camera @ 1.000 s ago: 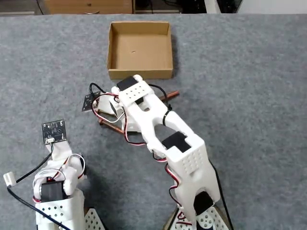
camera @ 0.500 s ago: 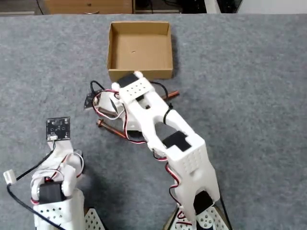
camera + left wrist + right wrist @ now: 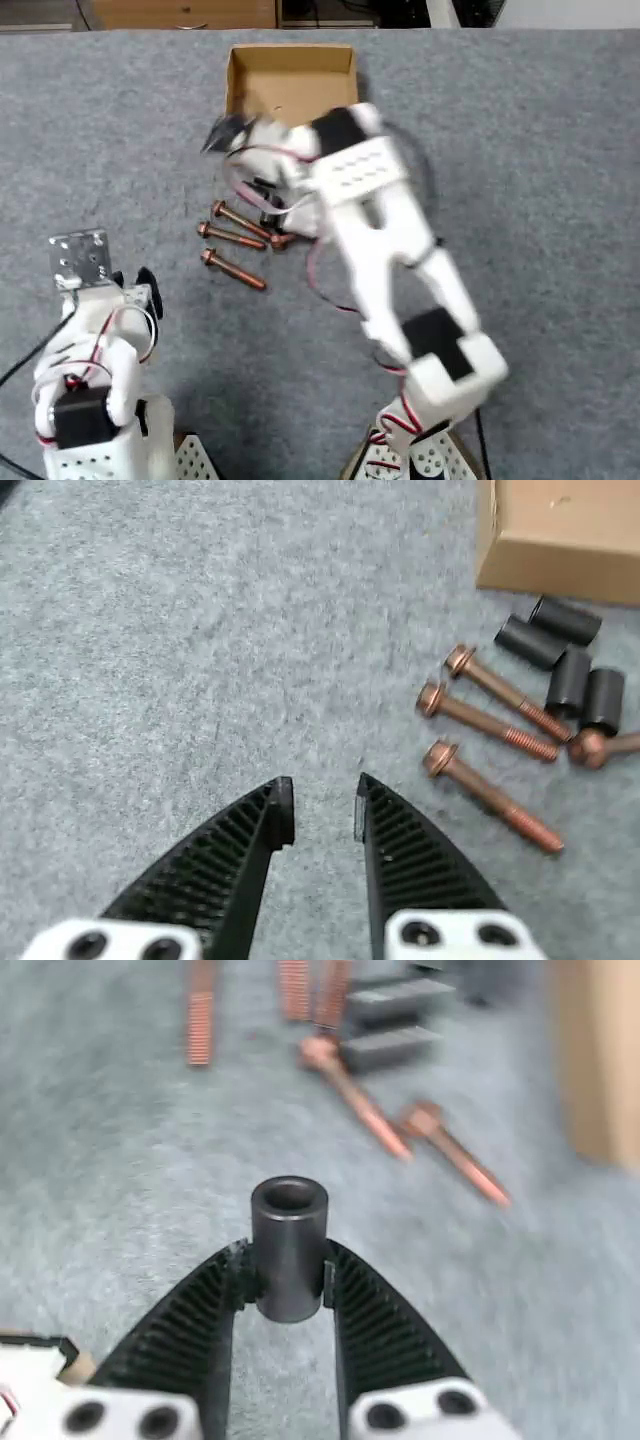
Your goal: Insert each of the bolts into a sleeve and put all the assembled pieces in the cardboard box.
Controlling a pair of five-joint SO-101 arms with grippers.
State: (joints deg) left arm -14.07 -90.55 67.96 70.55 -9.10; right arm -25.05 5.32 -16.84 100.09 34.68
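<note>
Sleeve sits clamped upright in right end effector; left end effector stands slightly apart

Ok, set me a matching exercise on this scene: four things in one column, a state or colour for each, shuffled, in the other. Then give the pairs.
Things:
1. left tool
2. right tool
3. bolts
4. cardboard box

States:
a. copper-coloured, lying on the grey mat
b. shut on a black sleeve
c. open, nothing between its fingers
d. tan, next to the loose sleeves

Pairs: 1-c, 2-b, 3-a, 4-d.
</note>
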